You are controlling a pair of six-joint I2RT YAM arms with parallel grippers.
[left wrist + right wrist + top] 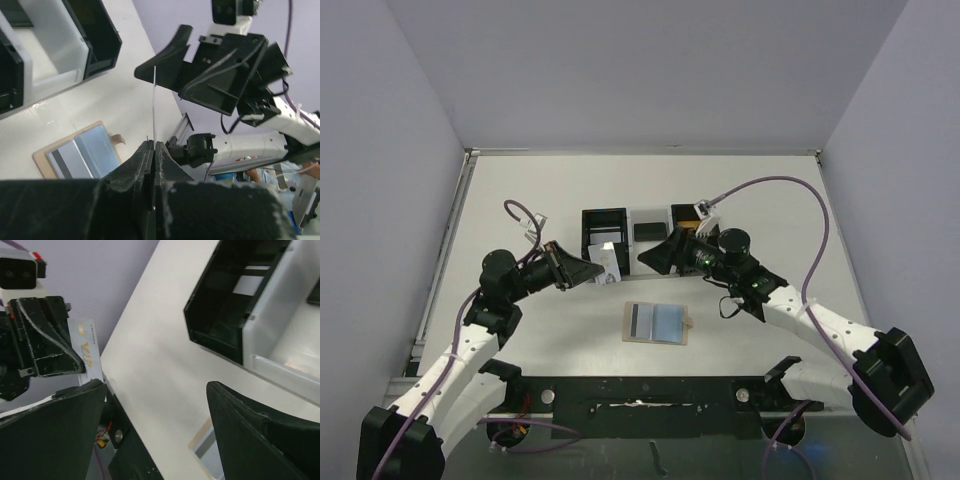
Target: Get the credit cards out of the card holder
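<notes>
The left gripper (592,270) is pinching a card (154,105) by one edge above the table (520,190), likely offering it across. The holder (657,323) is lying open between the arms. The right gripper (652,258) is gaping wide beside the card, probably to receive it.

Reaching inward with both arms, elbows bowed outward, wrists turned tip to tip. Pinching a credit card (154,102) edge-on in the left gripper (154,145), jaws pressed flat together, most of it sticking out past the tips. Holding the right gripper (155,390) spread wide just ahead of the left's tips, clamped on nothing.
</notes>
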